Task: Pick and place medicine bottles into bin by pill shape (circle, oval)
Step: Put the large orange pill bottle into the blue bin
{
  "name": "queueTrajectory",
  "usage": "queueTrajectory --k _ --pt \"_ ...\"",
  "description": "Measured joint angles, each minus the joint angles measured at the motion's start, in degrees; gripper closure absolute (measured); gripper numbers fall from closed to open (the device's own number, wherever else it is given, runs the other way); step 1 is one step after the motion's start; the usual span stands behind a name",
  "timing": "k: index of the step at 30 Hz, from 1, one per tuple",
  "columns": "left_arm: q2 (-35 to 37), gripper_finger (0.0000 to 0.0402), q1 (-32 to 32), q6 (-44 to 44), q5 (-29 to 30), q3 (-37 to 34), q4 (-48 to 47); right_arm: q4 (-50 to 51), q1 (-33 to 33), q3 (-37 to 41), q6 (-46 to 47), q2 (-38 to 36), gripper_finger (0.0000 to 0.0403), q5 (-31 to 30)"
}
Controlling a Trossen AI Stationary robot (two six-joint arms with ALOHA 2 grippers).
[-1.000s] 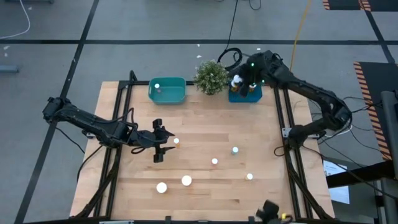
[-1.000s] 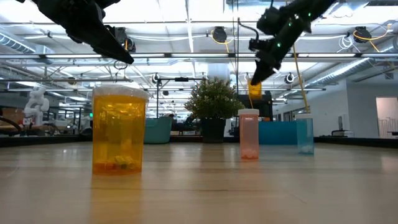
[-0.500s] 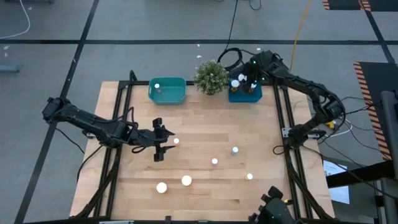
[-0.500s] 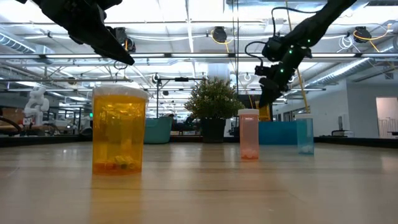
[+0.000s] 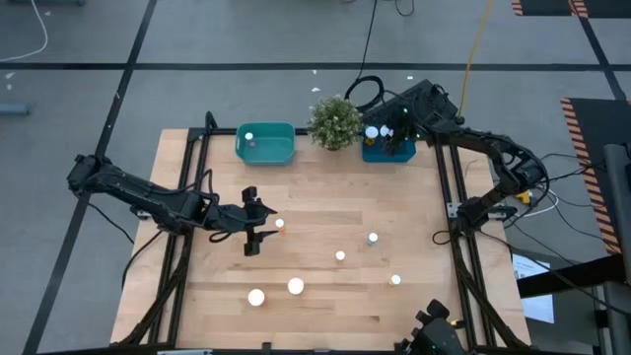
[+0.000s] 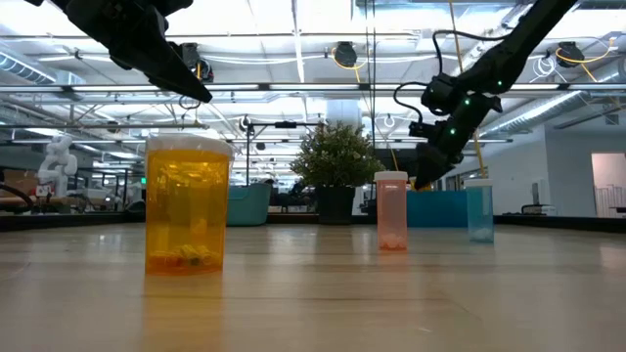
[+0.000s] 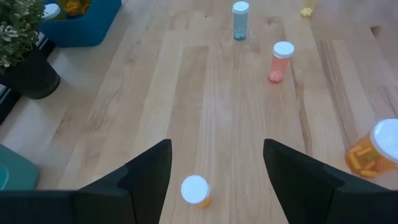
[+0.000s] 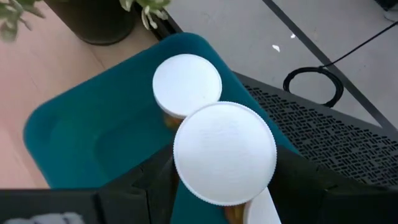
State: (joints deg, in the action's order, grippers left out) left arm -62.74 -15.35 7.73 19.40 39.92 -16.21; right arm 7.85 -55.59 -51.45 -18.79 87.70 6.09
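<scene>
Left gripper (image 7: 214, 171) fingers spread wide over the wooden table (image 7: 186, 93). Small orange bottle (image 7: 196, 191) with white cap stands between them, not touched. Farther off: pink bottle (image 7: 281, 61), blue bottle (image 7: 240, 20), both upright. Big orange bottle (image 7: 373, 149) at frame edge. Potted plant (image 7: 25, 56) beside blue bin (image 7: 87, 28); teal bin (image 7: 12, 174) corner visible.

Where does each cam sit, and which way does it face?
High: overhead, straight down on the table, both arms.
Low: tabletop height, looking across past a big amber bottle; arms drop in from above.
Left wrist: over the left hand, open above a small bottle.
Right wrist: over the right hand, holding a capped bottle above the blue bin.
Shared: potted plant.
</scene>
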Motion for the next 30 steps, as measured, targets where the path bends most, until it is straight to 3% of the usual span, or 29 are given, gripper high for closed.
queueTrajectory --k 19,30 --pt "0.00 0.0144 0.00 -1.04 0.02 0.00 1.53 -7.88 -1.07 2.85 0.32 4.22 0.0195 -0.02" --pt "0.00 0.0144 0.00 -1.42 -0.26 0.00 1.53 -8.80 -1.07 2.96 1.18 4.44 0.0153 -0.26"
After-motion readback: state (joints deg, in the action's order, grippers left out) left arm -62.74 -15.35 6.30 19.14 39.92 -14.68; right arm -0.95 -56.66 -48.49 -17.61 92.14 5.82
